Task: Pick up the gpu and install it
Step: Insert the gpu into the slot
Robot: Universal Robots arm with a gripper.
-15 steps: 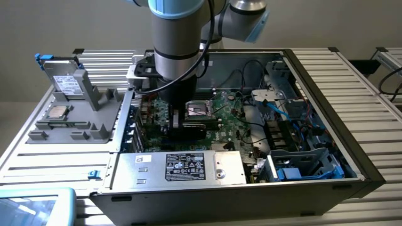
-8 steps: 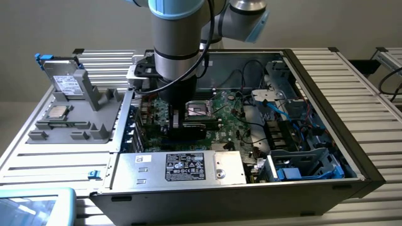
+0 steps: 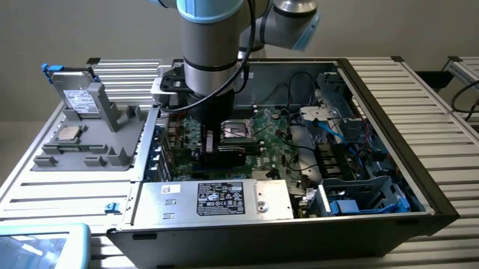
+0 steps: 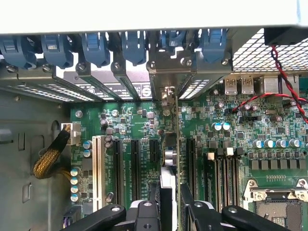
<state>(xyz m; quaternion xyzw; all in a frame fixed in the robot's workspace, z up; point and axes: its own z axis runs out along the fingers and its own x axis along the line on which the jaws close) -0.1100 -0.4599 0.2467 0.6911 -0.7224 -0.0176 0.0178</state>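
A workbench point(image 3: 449, 117) of ribbed metal slats carries an open computer case point(image 3: 389, 185), and the arm reaches straight down into it. The gripper point(image 3: 211, 144) is closed partway, its two fingers point(image 4: 144, 214) pinching the gpu point(image 4: 169, 166) by the top edge, one on each face. In the exterior view the card sits near the dial's centre, just at seven o'clock of the processor socket point(image 3: 239, 129). It stands on edge over the motherboard point(image 3: 281, 137), lined up among the black expansion slots point(image 4: 134, 163); whether its connector is seated cannot be told. Its long axis runs nine to three o'clock in the exterior view, with the bracket point(image 4: 166, 77) end toward nine, against the rear wall with the blue clips point(image 4: 96, 48). The card looks light and stiff but fragile, so the bare upper edge is probably the safest hold, clear of contacts and components. A labelled power supply point(image 3: 224, 199) lies at six o'clock of the card, and a grey fixture point(image 3: 90, 129) at nine.
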